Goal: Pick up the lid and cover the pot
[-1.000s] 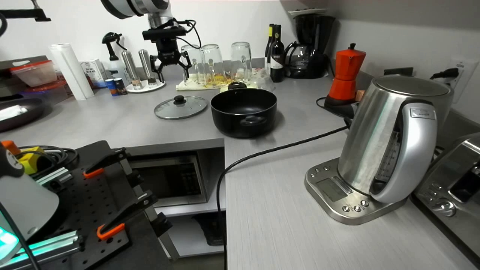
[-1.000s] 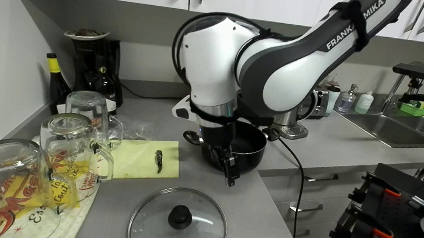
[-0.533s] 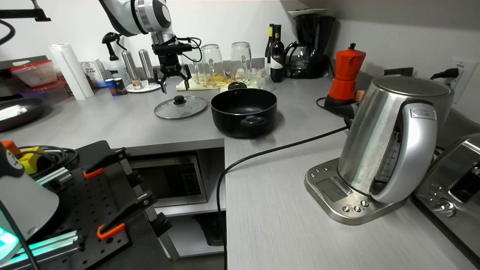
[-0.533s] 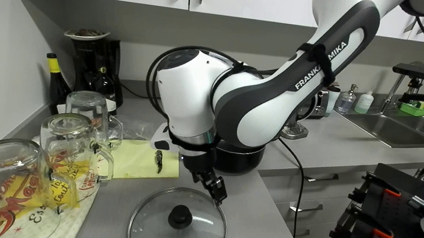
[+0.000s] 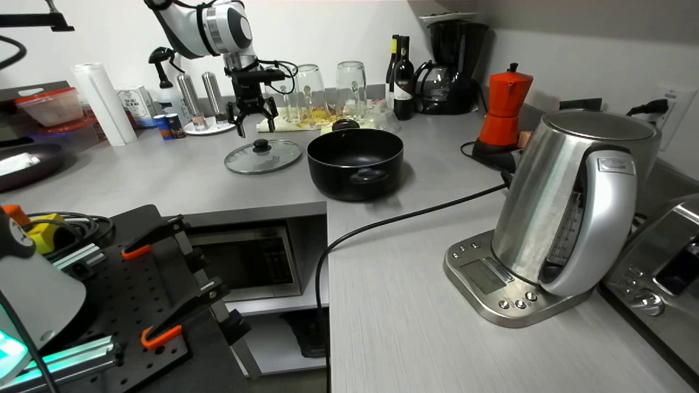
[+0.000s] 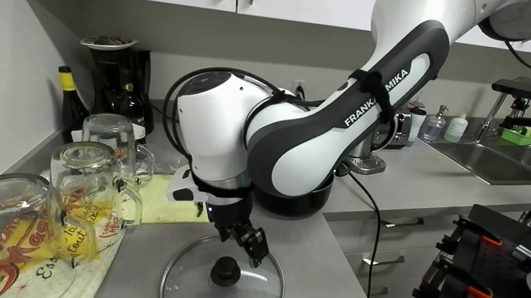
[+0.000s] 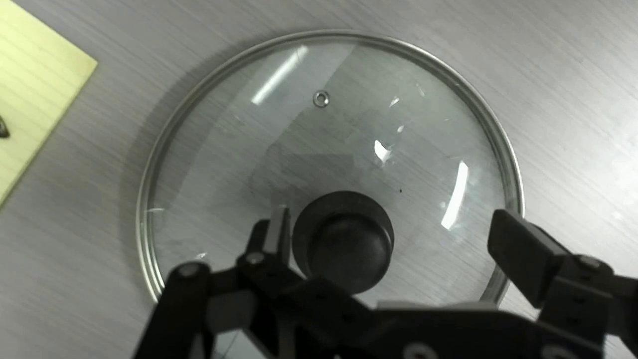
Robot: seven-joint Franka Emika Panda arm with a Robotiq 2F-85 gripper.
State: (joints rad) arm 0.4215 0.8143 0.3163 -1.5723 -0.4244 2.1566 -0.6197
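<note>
The glass lid [image 5: 278, 157] lies flat on the counter, knob up, beside the black pot [image 5: 341, 177]. The lid also shows in an exterior view [image 6: 193, 287] and fills the wrist view [image 7: 319, 134]. Its dark knob [image 7: 349, 249] sits between my fingers in the wrist view, close to the left finger. My gripper [image 5: 256, 130] is open and empty, above the lid. It also shows in an exterior view [image 6: 252, 256] and in the wrist view [image 7: 391, 224]. The pot is uncovered; in an exterior view [image 6: 294, 205] the arm hides much of it.
Glass mugs [image 6: 85, 172] stand beside the lid, near a yellow cloth [image 6: 162, 207]. A steel kettle [image 5: 546, 202] stands on its base, with a black cord [image 5: 415, 210] crossing the counter. Spice mills [image 5: 213, 95] stand on a white plate behind the gripper. The counter's front edge [image 5: 262, 213] is near the lid.
My open gripper has moved down and away from the pot, from behind the lid to above it. The lid and pot have not moved.
</note>
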